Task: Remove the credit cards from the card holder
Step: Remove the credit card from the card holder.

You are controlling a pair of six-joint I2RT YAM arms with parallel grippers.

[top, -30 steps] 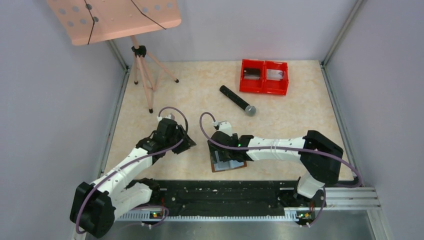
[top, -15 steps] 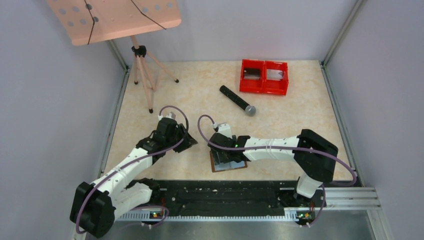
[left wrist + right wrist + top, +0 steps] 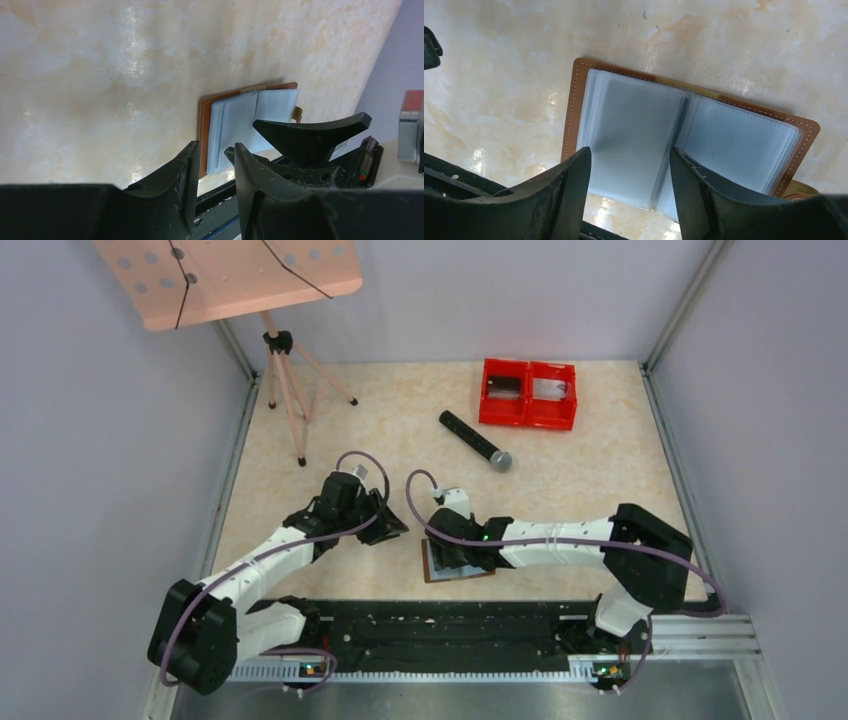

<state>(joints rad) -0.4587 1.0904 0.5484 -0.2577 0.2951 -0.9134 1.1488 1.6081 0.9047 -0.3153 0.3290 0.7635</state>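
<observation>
Since the earlier frame the left arm has swung rightward, bringing the left fingers (image 3: 386,526) closer to the card holder (image 3: 478,572). The right arm has shifted slightly, and its fingers have drawn closer together.

Top view: the card holder lies open on the desk (image 3: 600,470) at lower centre, just above the black rail that carries the arm bases. The right fingers (image 3: 452,558) hang over it and cover most of it. The left fingers sit just to its upper left, not touching it. A black microphone (image 3: 476,441) lies above centre, red twin bins (image 3: 527,394) stand at the upper right, and a pink music stand (image 3: 225,275) on its tripod fills the upper left.

Left wrist view: the left fingers (image 3: 186,172) are open by a narrow gap with nothing between them. The open card holder (image 3: 235,120) lies beyond them at right of centre, brown edge and grey-blue pockets showing. Both black right fingers cross in front of it.

Right wrist view: the right fingers (image 3: 574,185) stand apart, holding nothing, at either side of the left page of the open card holder (image 3: 744,135). Whether their tips touch the pockets cannot be told. The holder lies flat, tilted down to the right, and its small brown tab peeks out at the lower right.
</observation>
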